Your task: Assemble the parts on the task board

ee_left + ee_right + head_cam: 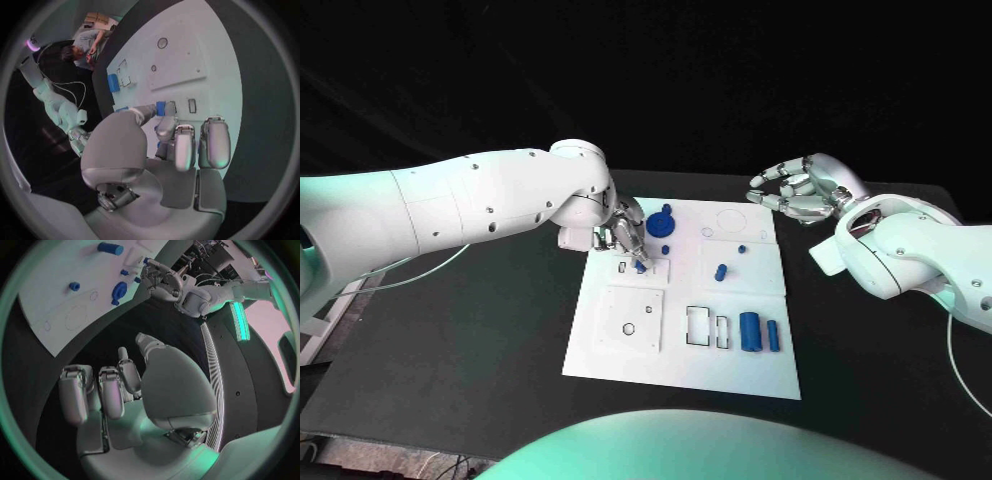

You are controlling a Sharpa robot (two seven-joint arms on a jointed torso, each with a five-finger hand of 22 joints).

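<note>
Now the left hand [620, 232] pinches a small blue part [640, 266] at its fingertips, over a slot on the white, flat board [684, 372]; its axis cannot be told. Well to the right of its fingers lie two smooth blue cylinders [750, 330], long axes parallel. The right hand [798, 190] hovers off the board, fingers curled, holding nothing.

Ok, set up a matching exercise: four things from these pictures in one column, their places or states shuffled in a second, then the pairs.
1. left hand
2. right hand
3. round blue part
4. two blue cylinders

A. lying side by side near the task board's right edge
B. fingers curled, off the board
C. fingertips above the board
D. at the board's far end

Pairs: 1-C, 2-B, 3-D, 4-A
</note>
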